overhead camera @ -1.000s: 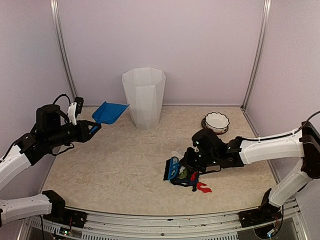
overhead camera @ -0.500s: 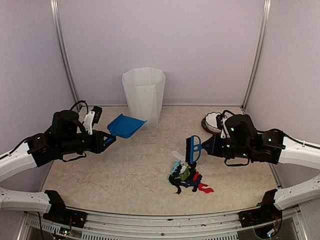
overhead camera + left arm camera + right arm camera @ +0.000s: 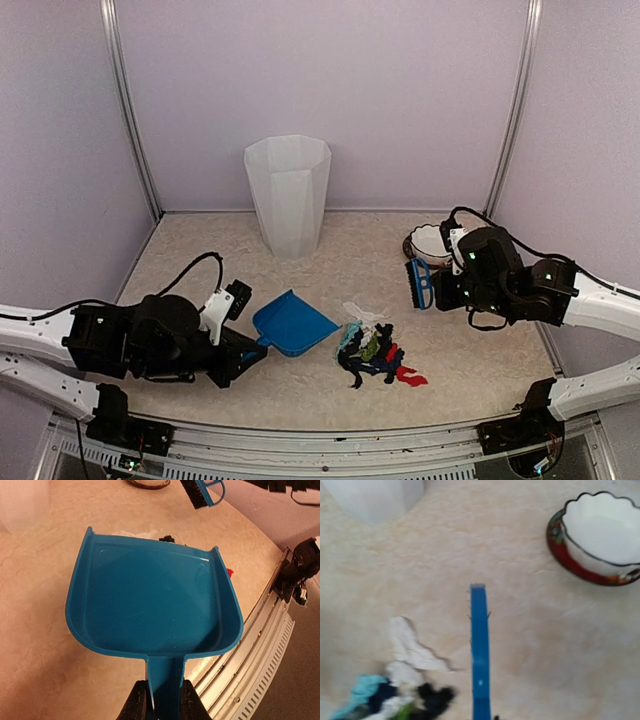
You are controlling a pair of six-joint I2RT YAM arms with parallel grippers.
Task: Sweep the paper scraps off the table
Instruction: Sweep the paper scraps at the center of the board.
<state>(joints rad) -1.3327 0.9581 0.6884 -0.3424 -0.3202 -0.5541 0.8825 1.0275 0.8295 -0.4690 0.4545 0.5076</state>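
Note:
The paper scraps (image 3: 375, 350) lie in one pile of white, teal, green, black and red bits on the table (image 3: 200, 270), right of centre near the front. My left gripper (image 3: 243, 352) is shut on the handle of the blue dustpan (image 3: 292, 322). The pan is held above the table, its mouth facing the pile, just left of it. In the left wrist view the pan (image 3: 150, 600) is empty, with my gripper (image 3: 163, 702) on its handle. My right gripper (image 3: 447, 288) holds the blue brush (image 3: 419, 283) raised, up and right of the pile. The right wrist view shows the brush (image 3: 480, 655) beside the scraps (image 3: 400, 690).
A tall white bin (image 3: 288, 195) stands at the back centre. A white scalloped bowl (image 3: 432, 243) on a red-rimmed saucer sits at the back right, close behind the brush; it also shows in the right wrist view (image 3: 600, 530). The metal front edge (image 3: 330, 440) runs below the pile.
My left arm has come down from beside the bin and brought the dustpan lower over the table, left of the pile. My right arm has lifted the brush off the pile and moved it back right.

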